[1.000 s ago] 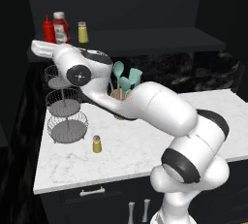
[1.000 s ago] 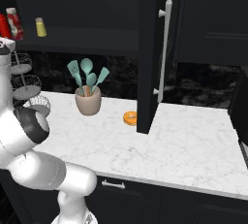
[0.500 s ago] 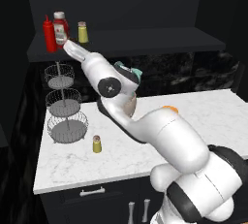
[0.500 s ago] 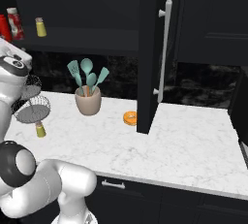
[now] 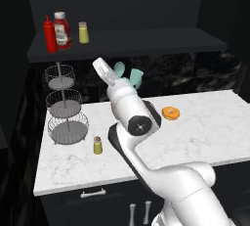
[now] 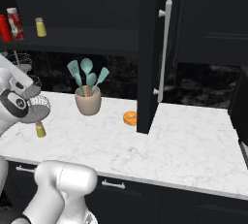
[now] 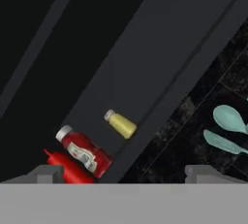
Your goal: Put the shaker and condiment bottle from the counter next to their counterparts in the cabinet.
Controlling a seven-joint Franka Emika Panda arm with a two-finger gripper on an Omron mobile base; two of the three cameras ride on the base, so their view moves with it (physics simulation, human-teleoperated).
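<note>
Now the arm has swung back from the cabinet [image 5: 146, 39] shelf, and the slim red condiment bottle [image 5: 49, 34] stands at the shelf's left end, touching the wider red bottle [image 5: 61, 28]. So 1 job looks done. The end effector [image 7: 125, 172] is wide open and holds nothing. The shaker [image 5: 97, 145] waits near the tabletop's [image 5: 205, 122] front left edge. The cup [image 6: 88, 102] holds teal spoons; the basket stand [image 5: 65, 111] looks empty.

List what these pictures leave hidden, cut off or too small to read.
- Slim red condiment bottle: hand view, lower part cut off by the bottom band.
- Utensil holder: left base view, crock hidden behind the arm.
- Ketchup bottle label: left base view, too small to read.
- Wire basket stand: right base view, partly behind the arm.
</note>
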